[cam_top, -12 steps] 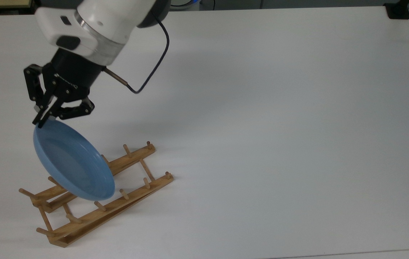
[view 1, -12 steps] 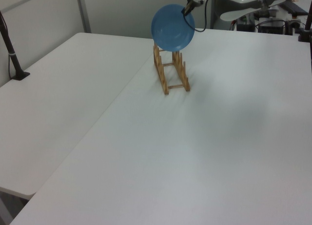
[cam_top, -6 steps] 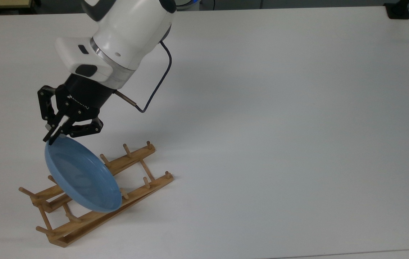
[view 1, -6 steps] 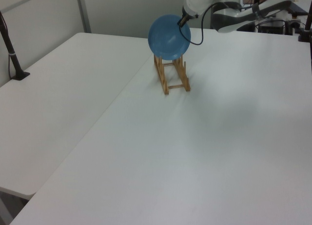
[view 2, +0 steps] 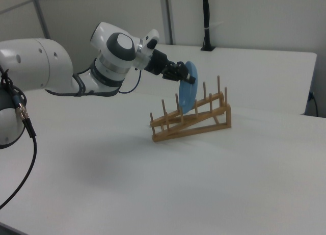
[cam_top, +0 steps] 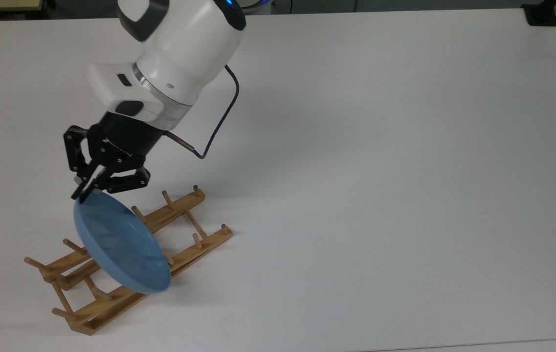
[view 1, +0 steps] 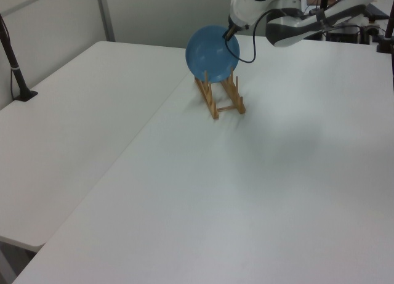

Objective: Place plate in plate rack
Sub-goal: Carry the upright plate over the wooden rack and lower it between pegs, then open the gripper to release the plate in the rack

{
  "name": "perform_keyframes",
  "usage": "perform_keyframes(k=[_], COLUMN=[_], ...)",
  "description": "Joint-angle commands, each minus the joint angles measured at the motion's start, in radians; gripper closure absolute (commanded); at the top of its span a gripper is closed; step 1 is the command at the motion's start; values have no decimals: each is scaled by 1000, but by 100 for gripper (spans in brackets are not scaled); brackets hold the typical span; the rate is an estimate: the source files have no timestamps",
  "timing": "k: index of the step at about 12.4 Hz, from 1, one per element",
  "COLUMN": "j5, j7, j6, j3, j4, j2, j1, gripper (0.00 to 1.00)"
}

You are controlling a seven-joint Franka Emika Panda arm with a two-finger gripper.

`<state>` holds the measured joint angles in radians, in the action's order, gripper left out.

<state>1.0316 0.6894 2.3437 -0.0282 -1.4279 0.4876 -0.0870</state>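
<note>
— Where's your plate (cam_top: 120,244)?
— On edge between the rack's (cam_top: 175,254) pegs, near the table's (cam_top: 380,146) left edge in the top view.
— And the gripper (cam_top: 84,191)?
— Your fingers are pinched on its upper rim.

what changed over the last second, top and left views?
The end effector, shut on the plate's upper rim, carried it down and toward the top view's right, lowering its bottom edge between the plate rack's pegs. The rack shifted slightly, its peg tips sitting higher in the top view. The grip is unchanged; nothing released.
</note>
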Motion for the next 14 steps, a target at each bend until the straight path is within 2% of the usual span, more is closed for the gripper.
perform_keyframes(k=[1,2,3,5,6,7,9,13,14], j5=[25,27,27,16,10,7,-63,-290,-370], j7=[25,25,25,27,35,48,79,70,30], j6=[23,29,29,28,26,25,16,-45,-100], j3=[8,8,8,7,7,5,2,-2,-2], j4=[-26,-25,-23,-22,-22,-22,-22,-31,-42], j2=[-10,-11,-12,-21,-27,-38,-61,-122,-148], j1=[10,10,10,12,16,29,55,95,107], gripper=[76,75,65,8,1,0,0,0,0])
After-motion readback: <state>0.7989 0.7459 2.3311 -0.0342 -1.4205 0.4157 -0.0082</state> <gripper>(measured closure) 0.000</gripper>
